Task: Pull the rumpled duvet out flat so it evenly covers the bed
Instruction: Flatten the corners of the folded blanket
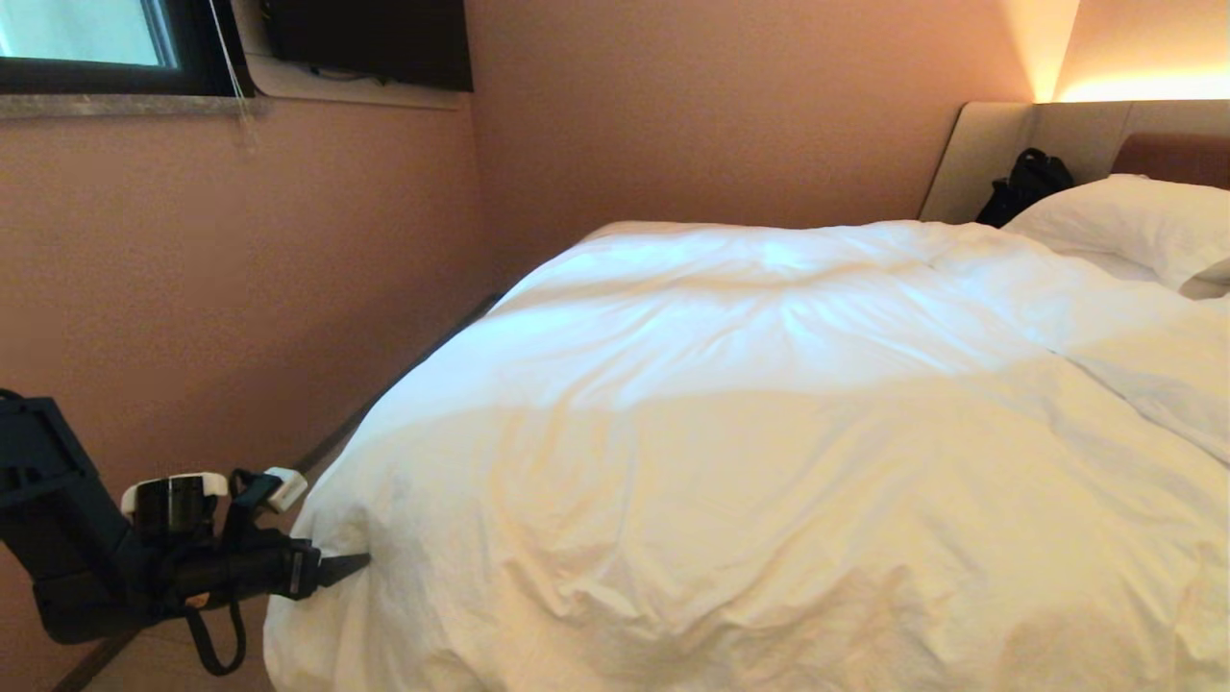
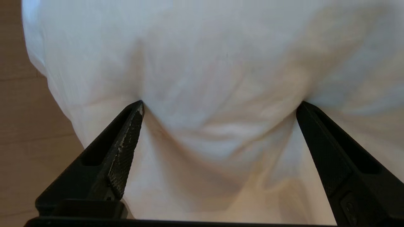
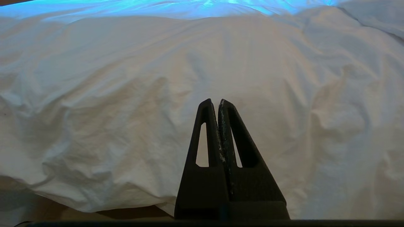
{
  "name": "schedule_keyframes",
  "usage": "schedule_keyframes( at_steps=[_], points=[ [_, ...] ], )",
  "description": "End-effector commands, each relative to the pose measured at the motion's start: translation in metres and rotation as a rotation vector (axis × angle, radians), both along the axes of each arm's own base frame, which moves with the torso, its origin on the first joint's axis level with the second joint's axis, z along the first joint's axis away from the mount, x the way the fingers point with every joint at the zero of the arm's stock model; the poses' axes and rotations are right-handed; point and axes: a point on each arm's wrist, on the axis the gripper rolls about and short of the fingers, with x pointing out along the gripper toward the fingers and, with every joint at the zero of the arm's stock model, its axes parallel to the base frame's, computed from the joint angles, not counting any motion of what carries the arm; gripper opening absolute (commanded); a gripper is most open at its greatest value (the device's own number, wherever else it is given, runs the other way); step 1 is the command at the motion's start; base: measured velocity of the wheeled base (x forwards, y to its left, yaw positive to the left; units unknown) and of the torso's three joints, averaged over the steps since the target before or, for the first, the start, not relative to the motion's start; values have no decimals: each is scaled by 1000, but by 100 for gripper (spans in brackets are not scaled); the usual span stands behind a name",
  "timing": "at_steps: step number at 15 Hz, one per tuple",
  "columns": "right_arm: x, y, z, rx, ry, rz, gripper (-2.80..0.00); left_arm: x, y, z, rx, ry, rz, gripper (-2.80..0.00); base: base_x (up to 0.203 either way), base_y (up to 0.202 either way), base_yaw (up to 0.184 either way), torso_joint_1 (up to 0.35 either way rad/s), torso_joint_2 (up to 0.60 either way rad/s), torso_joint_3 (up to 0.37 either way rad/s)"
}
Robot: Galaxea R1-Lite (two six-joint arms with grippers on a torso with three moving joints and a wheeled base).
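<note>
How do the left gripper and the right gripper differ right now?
The left gripper is open, its fingertips pressed into the duvet at the bed's left corner; the right gripper is shut and empty, clear of the duvet. Both have black tapered fingers.
</note>
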Motion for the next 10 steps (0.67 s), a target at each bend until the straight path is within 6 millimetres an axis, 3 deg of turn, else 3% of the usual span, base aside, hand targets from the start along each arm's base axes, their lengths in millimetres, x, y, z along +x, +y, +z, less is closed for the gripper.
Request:
schedule_keyframes(
  at_steps=[1,10],
  points=[
    [0,0,0,-1,1,1,-280,2,-1,0,2,-8,-8,0,0,0,0,0,0,0],
    [0,0,0,-1,1,1,-280,14,-6,-5,39,0,5,0,0,0,0,0,0,0]
  ],
)
